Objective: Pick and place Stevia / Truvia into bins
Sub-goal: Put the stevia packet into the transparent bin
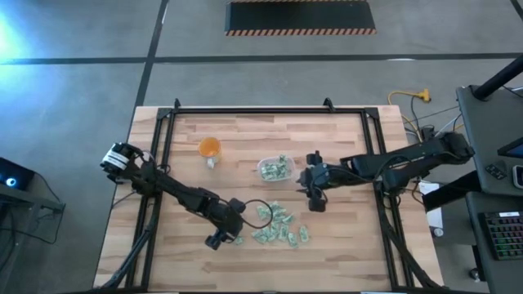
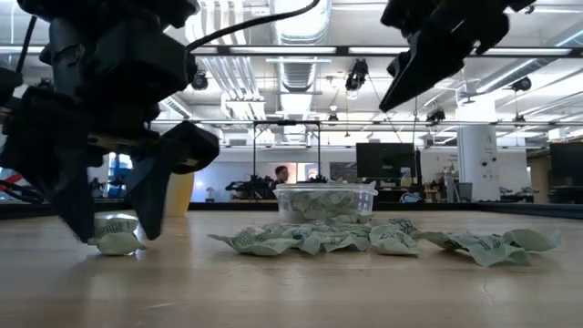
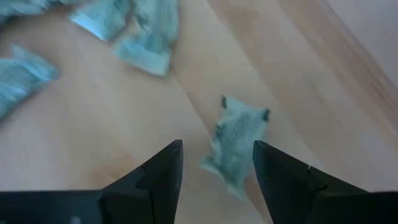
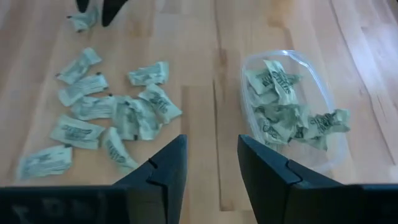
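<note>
One packet was straddled by the left gripper's spread fingers on the table; the right gripper's fingers were held apart, empty, beside the tub.

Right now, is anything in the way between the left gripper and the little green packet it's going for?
Nothing visible. The left gripper is open, low over the table, with the lone packet lying between its fingers. Only bare wood surrounds that packet; the other packets lie apart.

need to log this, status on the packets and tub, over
Left gripper open, straddling a lone packet on the table. Right gripper open, empty, beside the tub. Nothing blocking.
</note>
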